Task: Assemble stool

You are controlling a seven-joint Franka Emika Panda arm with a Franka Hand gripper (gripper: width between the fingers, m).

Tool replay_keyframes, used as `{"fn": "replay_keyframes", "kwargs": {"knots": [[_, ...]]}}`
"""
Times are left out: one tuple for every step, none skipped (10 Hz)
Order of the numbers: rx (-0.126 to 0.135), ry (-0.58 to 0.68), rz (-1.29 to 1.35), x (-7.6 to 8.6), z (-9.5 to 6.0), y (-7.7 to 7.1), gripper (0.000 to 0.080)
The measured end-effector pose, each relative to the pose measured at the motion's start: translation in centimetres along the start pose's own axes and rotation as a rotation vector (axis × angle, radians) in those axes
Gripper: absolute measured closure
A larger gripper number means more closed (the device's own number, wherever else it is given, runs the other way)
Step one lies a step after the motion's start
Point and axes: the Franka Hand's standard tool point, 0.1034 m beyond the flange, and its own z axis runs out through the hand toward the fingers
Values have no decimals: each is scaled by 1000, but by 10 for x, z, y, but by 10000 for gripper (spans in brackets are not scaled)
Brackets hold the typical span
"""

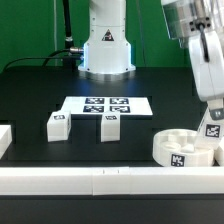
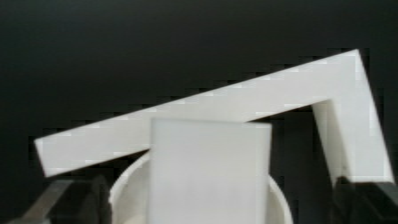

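Note:
The round white seat (image 1: pixel 185 148) lies at the exterior view's right, near the front rail, with a tag on its side. My gripper (image 1: pixel 211 116) is opening around a white leg (image 1: pixel 212 129) with a tag, upright over the seat's far right part. I cannot tell whether the leg touches the seat. In the wrist view the leg (image 2: pixel 205 170) fills the middle between my dark fingers (image 2: pixel 64 200), with the seat's curved rim (image 2: pixel 128 195) beneath it. Two more tagged legs (image 1: pixel 58 126) (image 1: pixel 110 127) lie on the black table at the exterior view's left and centre.
The marker board (image 1: pixel 105 105) lies behind the two loose legs. A long white rail (image 1: pixel 100 180) runs along the front; its corner shows in the wrist view (image 2: pixel 267 95). A white block (image 1: pixel 4 140) sits at the left edge. The robot base (image 1: pixel 105 50) stands behind.

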Motion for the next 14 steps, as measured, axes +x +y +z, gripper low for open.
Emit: {"fn": "replay_keyframes", "kwargs": {"knots": [[13,-2,-55,0,-13,0,157],[30,-3,-108,2,-28,-2,152],[41,-5,-133,4,-37,-5,152],[35,-4,-135,3,-33,-3,150],[33,-4,-137,2,-31,-2,150],[33,-4,-138,2,-31,-2,150],[31,-2,-172,5,-30,-2,150],[14,6,-307,20,-28,-3,150],[-5,8,-397,38,-33,-5,150],[2,14,-457,49,-38,-10,150],[6,18,-451,55,-38,-11,150],[4,17,-461,52,-37,-10,150],[3,18,-566,52,-37,-10,150],[2,19,-614,52,-37,-11,150]]}}
